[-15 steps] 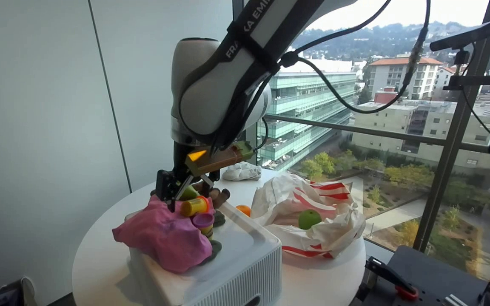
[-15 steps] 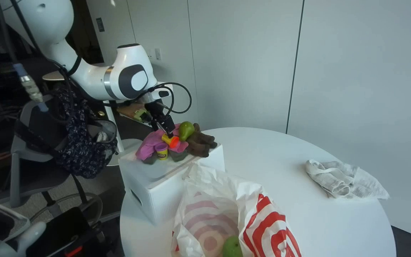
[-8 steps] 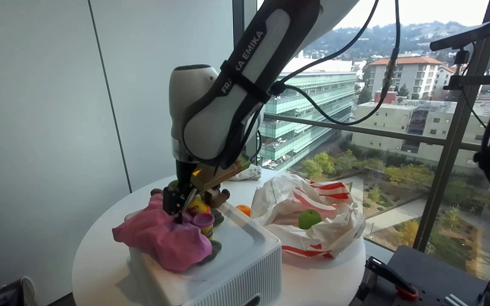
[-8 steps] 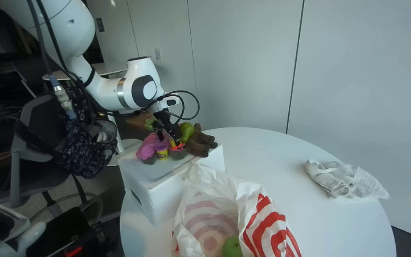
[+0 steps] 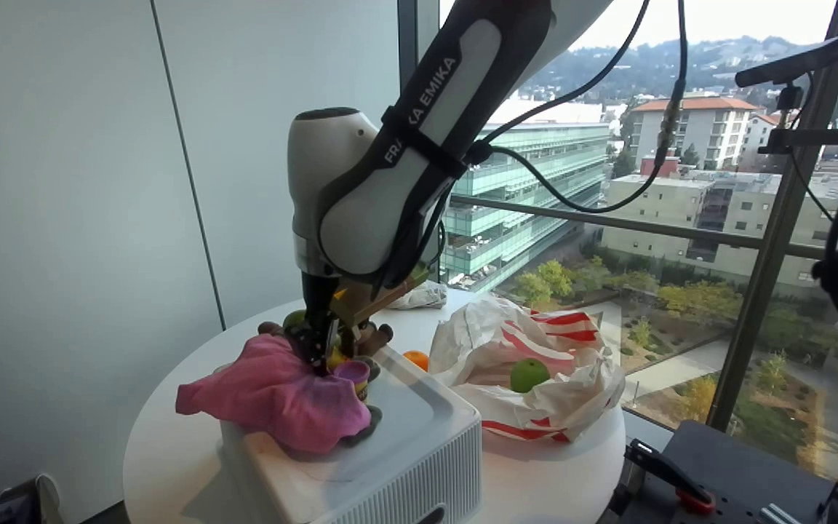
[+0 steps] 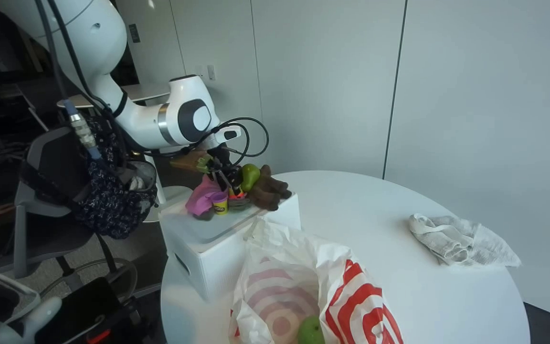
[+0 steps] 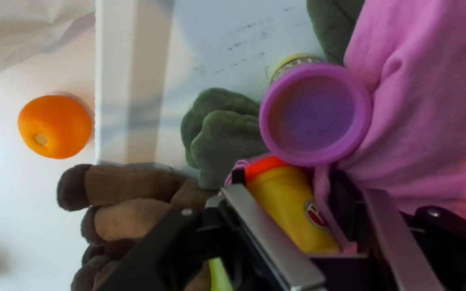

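My gripper (image 7: 287, 182) points down among the soft things on a white box. Its fingers are shut on a yellow tub (image 7: 285, 202) with an orange-red lid, with a strip of pink cloth (image 7: 423, 121) pinched between the tub and one finger. The tub is mostly hidden in both exterior views. A second yellow tub with a purple lid (image 7: 315, 115) stands upright right beside it, touching the cloth; it also shows in an exterior view (image 6: 219, 203). The rest of the pink cloth (image 5: 281, 397) drapes over the box. A green pear (image 6: 250, 177) lies close behind the gripper.
A brown plush toy (image 6: 269, 191) and dark green plush leaves (image 7: 225, 133) lie on the white box (image 5: 404, 437). An orange (image 5: 417, 359) and a red-and-white plastic bag (image 5: 455, 342) holding a green fruit (image 5: 529, 375) are beside it. A whitish cloth (image 6: 461, 241) lies on the round table.
My gripper has come down around the yellow tub, and its fingers have closed. The pink cloth has been drawn along, and the purple-lidded tub has shifted slightly.
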Tool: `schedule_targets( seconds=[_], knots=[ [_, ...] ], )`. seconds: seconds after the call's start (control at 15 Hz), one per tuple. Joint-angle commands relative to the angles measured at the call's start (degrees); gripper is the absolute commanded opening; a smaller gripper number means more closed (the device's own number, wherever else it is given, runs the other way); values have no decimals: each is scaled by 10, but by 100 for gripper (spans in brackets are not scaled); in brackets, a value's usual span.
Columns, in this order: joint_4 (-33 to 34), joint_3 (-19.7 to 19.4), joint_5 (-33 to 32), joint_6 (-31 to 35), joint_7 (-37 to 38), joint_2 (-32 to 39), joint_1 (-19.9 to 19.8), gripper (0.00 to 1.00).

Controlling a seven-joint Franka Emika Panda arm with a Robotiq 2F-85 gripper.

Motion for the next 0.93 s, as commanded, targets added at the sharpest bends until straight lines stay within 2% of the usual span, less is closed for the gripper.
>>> schedule_targets(
  seconds=[0.0,0.2,0.27,0.4,0.67,0.87],
  knots=[
    [-7,-13,-14,10,0,-8,9,23],
    [-14,-14,-10,4,-1,-16,8,16],
    [-16,-12,-4,0,-2,-18,7,43],
    [-19,-16,-13,-9,7,-26,10,45],
    [-20,-15,-16,-35,15,-49,9,76],
    [-4,-23,-23,-19,46,-38,5,97]
  ],
)
